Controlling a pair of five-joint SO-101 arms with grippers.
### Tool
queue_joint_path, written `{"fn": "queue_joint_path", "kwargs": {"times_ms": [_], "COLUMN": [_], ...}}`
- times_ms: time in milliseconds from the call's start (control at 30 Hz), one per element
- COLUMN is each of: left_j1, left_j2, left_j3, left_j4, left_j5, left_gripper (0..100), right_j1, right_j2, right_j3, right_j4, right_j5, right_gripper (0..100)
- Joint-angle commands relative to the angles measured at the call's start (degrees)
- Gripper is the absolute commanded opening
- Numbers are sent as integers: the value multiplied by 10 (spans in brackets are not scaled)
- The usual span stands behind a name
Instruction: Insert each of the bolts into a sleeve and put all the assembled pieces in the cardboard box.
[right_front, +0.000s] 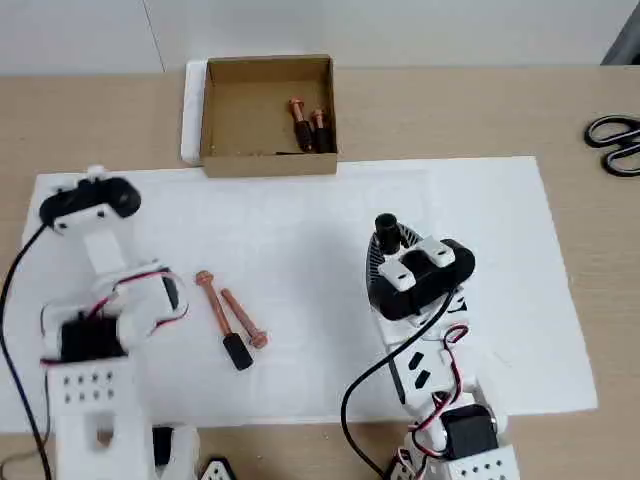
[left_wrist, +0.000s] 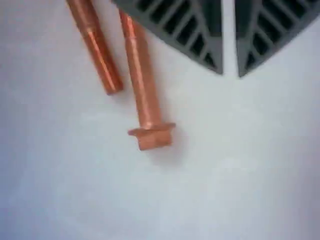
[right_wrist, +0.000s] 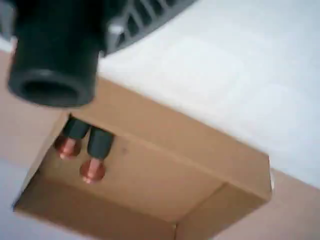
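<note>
The cardboard box (right_front: 209, 112) stands at the table's back and holds two assembled bolts in sleeves (right_front: 308, 125), also seen as assembled pieces (right_wrist: 82, 145) inside the box (right_wrist: 200, 165). My right gripper (right_front: 388, 238) is shut on a black sleeve (right_front: 386, 224), held upright mid-table; the sleeve (right_wrist: 50, 60) hangs over the white mat. Two copper bolts lie on the white mat: one bolt (right_front: 215, 308) has a black sleeve (right_front: 237, 352) at its tip, the other bolt (right_front: 243, 318) lies beside it. My left gripper (left_wrist: 230, 70) hovers shut beside the bolt head (left_wrist: 150, 135) and the other bolt's shaft (left_wrist: 97, 50).
A white mat (right_front: 480, 220) covers most of the wooden table. Black scissors (right_front: 615, 143) lie at the far right edge. Both arm bases stand along the table's front edge, with cables trailing from them.
</note>
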Motion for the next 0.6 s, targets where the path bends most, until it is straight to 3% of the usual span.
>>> {"fn": "queue_joint_path", "kwargs": {"times_ms": [0, 267, 567], "left_j1": [8, 27, 196], "left_j2": [60, 125, 131], "left_j3": [-80, -177, -182], "left_j4": [24, 146, 156], "left_j5": [28, 55, 119], "left_gripper": [6, 6, 6], "right_j1": [5, 5, 4], "right_j2": [-10, -10, -11], "right_j3": [2, -1, -14], "right_j4": [-14, -18, -27], "right_j5": [-4, -4, -5], "right_gripper": [4, 4, 4]}}
